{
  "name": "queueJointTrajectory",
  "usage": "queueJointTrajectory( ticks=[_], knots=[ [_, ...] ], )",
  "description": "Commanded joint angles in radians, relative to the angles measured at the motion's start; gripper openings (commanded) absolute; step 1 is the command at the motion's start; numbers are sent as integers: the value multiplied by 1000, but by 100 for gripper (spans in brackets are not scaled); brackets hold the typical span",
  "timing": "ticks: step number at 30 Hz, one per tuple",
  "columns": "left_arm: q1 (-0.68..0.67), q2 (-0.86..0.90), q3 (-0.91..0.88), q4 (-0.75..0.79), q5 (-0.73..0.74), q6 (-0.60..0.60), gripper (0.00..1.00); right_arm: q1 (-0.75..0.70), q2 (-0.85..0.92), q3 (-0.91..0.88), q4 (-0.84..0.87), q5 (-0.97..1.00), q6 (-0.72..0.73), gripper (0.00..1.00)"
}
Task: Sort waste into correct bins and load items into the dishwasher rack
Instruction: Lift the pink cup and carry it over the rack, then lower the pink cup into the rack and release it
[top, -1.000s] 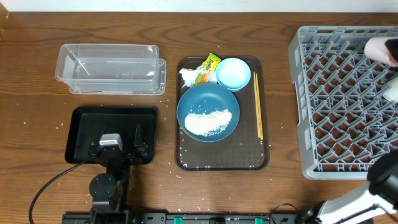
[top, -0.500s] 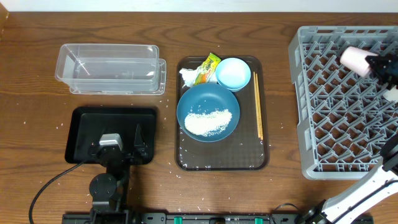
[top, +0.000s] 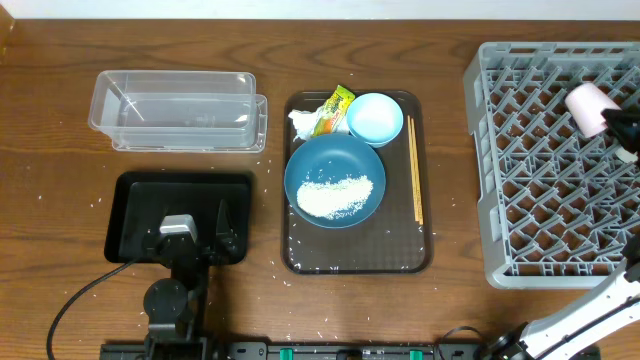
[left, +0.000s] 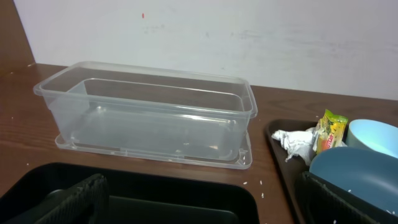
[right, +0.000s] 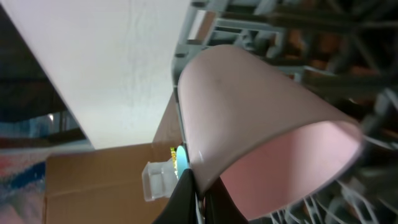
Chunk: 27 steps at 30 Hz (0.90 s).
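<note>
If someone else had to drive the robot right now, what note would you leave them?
Left gripper: open, empty, above the black tray.
Right gripper: shut on the pink cup, over the grey rack, not yet released.
Done: nothing binned; the clear tub is empty.
Left: seat the cup; rice in the dark-blue dish, tissue, wrapper, light-blue bowl and chopsticks wait on the brown tray.
</note>
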Motion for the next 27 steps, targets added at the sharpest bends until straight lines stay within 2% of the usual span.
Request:
queueJointTrajectory(
  ticks=[1, 4, 11, 14, 20, 24, 27],
  knots=[
    [0, -6, -19, -36, -27, 12, 98, -22, 23, -14, -13, 240, -38, 1],
    [0, -6, -19, -36, -27, 12, 98, -29, 23, -14, -41, 278, -78, 1],
    [0, -6, -19, -36, -27, 12, 98, -41, -10, -14, -65, 356, -72, 15],
    [0, -6, -19, -36, -27, 12, 98, -45, -62, -14, -64, 420, -42, 17],
    [0, -6, -19, -36, -27, 12, 98, -45, -214, -14, -69, 712, 87, 24],
    [0, -6, -19, -36, -27, 12, 98, -44, -306, -14, -61, 762, 130, 28],
    [0, -6, -19, -36, -27, 12, 98, -28, -356, -14, -35, 757, 129, 40]
  ],
)
